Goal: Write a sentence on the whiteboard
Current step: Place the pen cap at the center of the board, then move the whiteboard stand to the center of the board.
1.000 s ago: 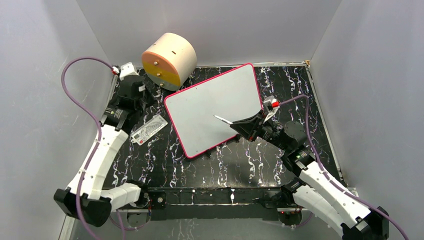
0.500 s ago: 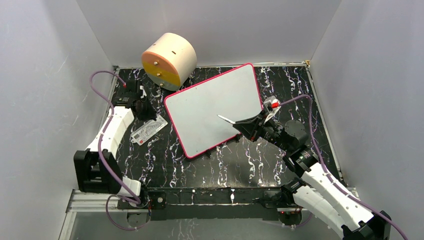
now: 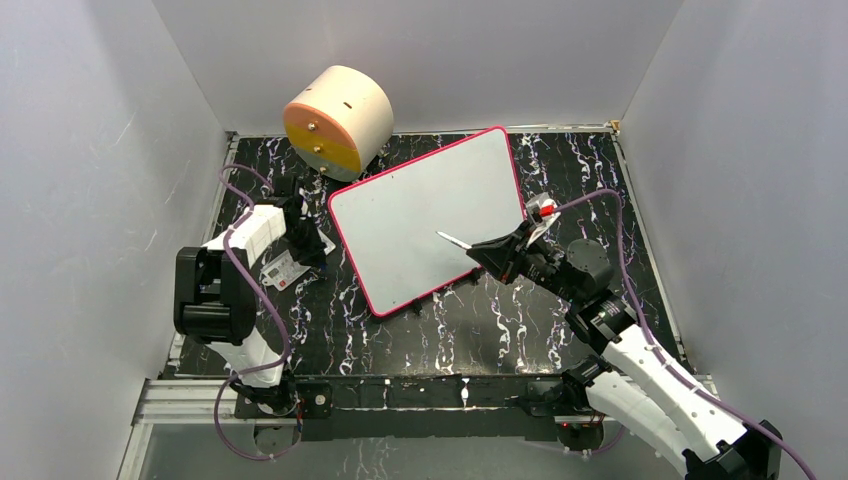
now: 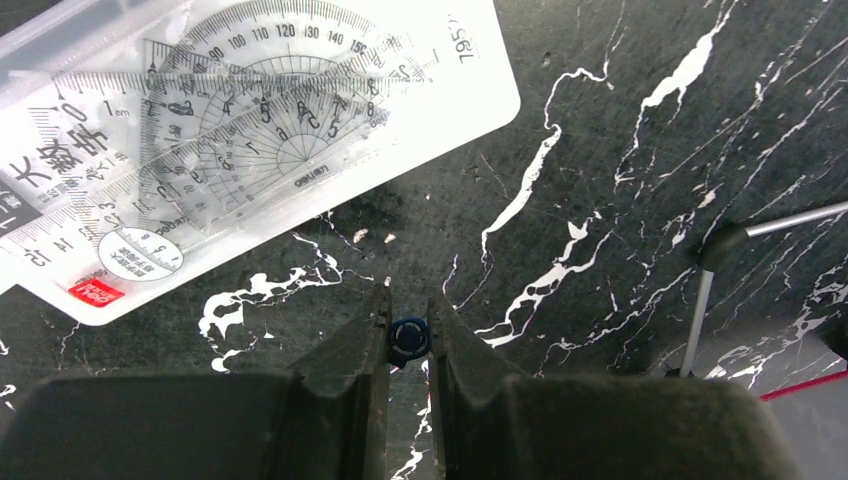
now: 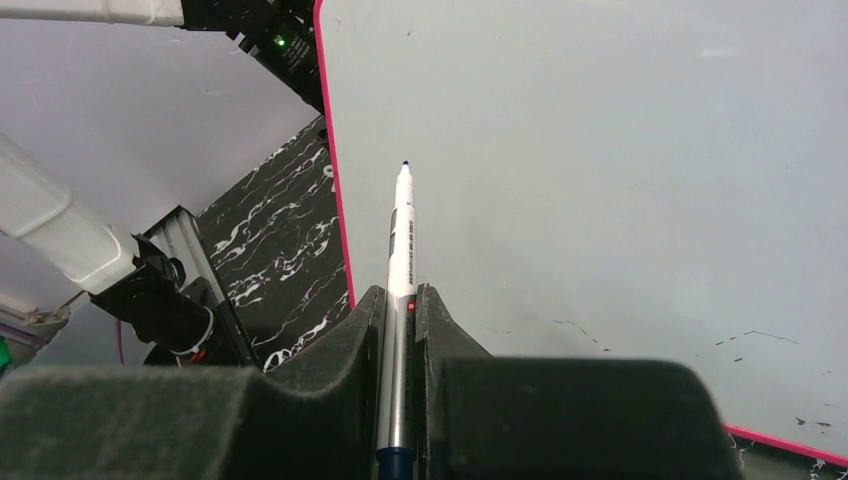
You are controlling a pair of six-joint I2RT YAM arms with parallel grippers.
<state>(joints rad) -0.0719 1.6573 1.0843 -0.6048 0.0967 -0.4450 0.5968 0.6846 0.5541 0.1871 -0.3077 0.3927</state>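
Top external, near to far: looks down on a black marbled table (image 3: 500, 340) boxed by grey walls (image 3: 90, 150). Finds the right gripper (image 3: 472, 250) pinching a marker (image 3: 450, 240), tip over the whiteboard (image 3: 420, 190), askew mid-table with open room along its near edge. Farther back, a tan cylinder (image 3: 338, 120). Seen only from left wrist: the left gripper (image 4: 408, 296) nipping a small blue round piece (image 4: 409, 339) beside a ruler card (image 4: 250, 130).

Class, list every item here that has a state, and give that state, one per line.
whiteboard: blank, nothing written yet.
marker: uncapped, tip pointing over the whiteboard.
right gripper: shut on the marker.
left gripper: shut on a small blue cap.
ruler pack: lying flat.
round box: standing upright.
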